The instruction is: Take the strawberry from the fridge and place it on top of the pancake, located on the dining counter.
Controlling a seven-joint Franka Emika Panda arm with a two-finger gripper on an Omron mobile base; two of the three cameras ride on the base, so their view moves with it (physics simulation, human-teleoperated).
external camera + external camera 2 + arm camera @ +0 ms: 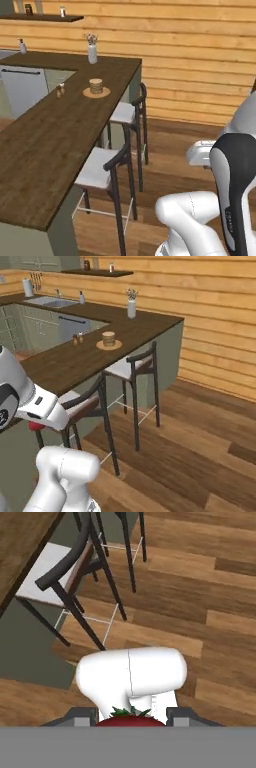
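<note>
Strawberry (131, 718) sits between the fingers at the bottom of the hand view, red body with green leaves on top; fingers closed on it. In the right base view a red bit (36, 426) shows under the white hand at lower left, probably the same fruit, too small to be sure. Hand hangs over the wood floor (200, 587), beside a dark-framed stool (60, 567) with a white seat. Pancake (96, 85) stack on its round plate (96, 93) stands on the dark wood surface (45, 145), well apart from the hand. Just beside the plate: two small shakers (60, 90). Near the far corner: a white vase (92, 53). Two stools along the surface's edge, second one (131, 112) next to the plate end.
</note>
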